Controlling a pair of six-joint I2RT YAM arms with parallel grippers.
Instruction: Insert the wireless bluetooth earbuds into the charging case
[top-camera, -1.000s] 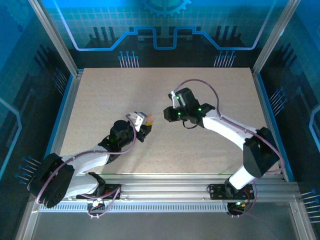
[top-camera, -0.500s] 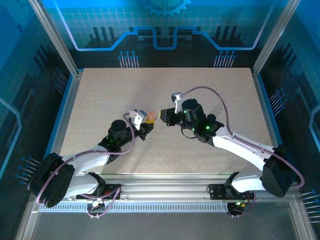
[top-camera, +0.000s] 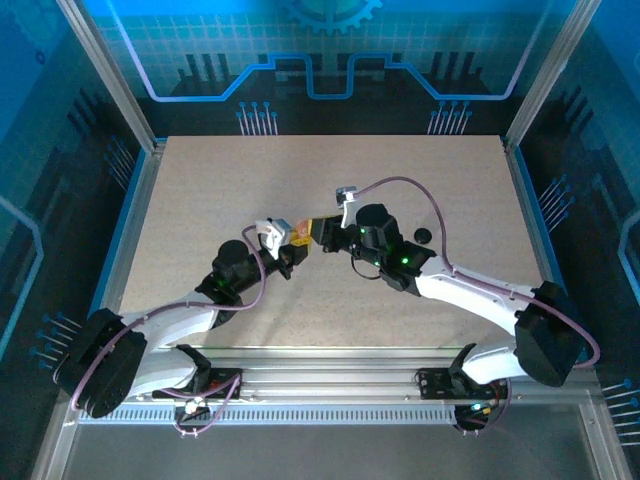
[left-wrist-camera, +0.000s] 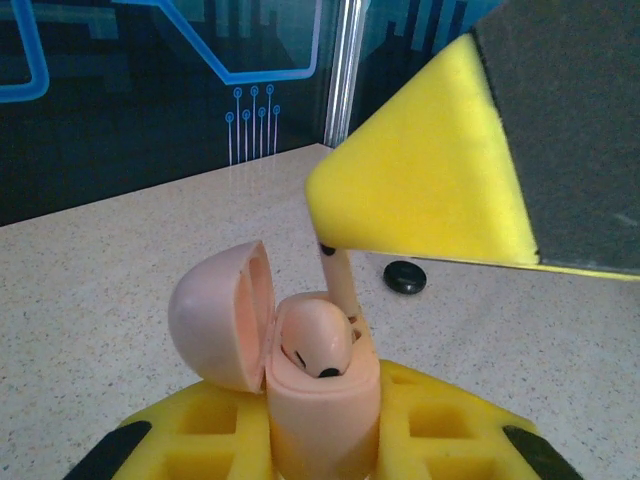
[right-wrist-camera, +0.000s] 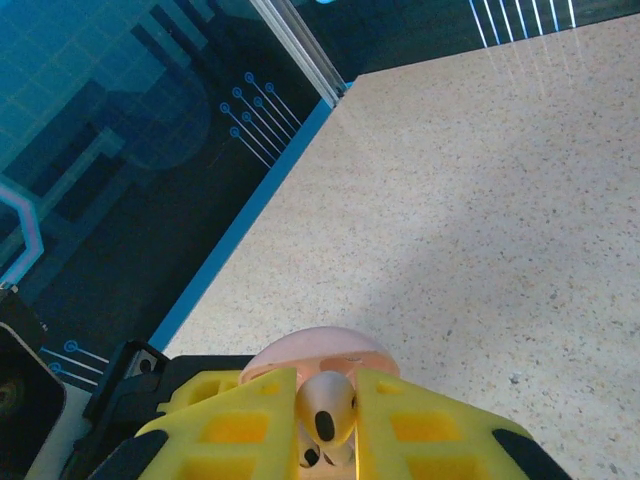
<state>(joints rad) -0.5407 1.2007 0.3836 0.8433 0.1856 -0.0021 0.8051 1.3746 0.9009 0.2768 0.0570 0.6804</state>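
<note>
Speckled tabletop (top-camera: 200, 200), mid-frame: earbud (right-wrist-camera: 325, 405) meets case (left-wrist-camera: 320, 400).
Left gripper (top-camera: 288, 240) clamps the open case's base; right gripper (top-camera: 322, 231) pinches the light, slick-looking earbud just above it; a gentle side hold seems wisest.

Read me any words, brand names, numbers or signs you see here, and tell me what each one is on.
No readable text anywhere.
The pink charging case and the earbud carry no print.
The blue backdrop shows circuit lines and a gear outline, but no letters or numbers.
</note>
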